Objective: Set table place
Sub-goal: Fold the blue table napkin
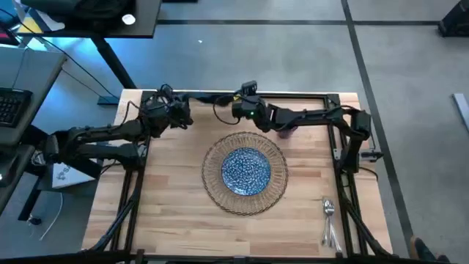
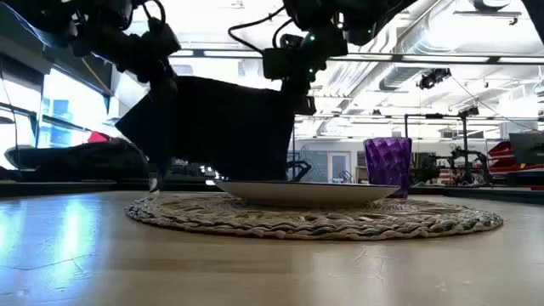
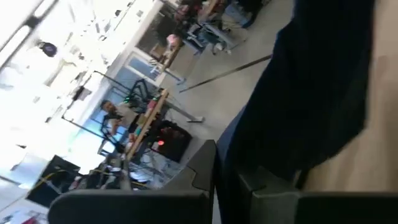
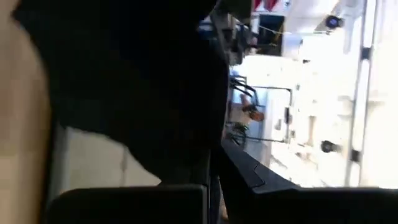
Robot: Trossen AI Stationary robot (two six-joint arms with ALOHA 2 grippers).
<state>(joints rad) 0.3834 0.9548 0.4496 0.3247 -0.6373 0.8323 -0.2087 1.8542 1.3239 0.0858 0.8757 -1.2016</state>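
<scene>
The napkin (image 2: 221,127) is stretched beyond the plate (image 2: 340,192) (cutlery (image 1: 328,220) includes a spoon).

We note the counter (image 1: 176,213): pale wood strips, smooth. Mat (image 1: 214,183): rough woven wicker. Plate (image 1: 245,171): glossy, speckled glaze. Napkin (image 2: 225,127): dark matt cloth. Cup (image 2: 388,163): translucent, faceted purple.

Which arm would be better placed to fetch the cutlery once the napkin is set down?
Right, probably: the cutlery lies on its side of the table. The left hand and right hand both grip the napkin.

Plate (image 1: 246,171) on mat (image 1: 214,156); cup (image 2: 388,164) behind; cutlery (image 1: 327,216) right.
</scene>
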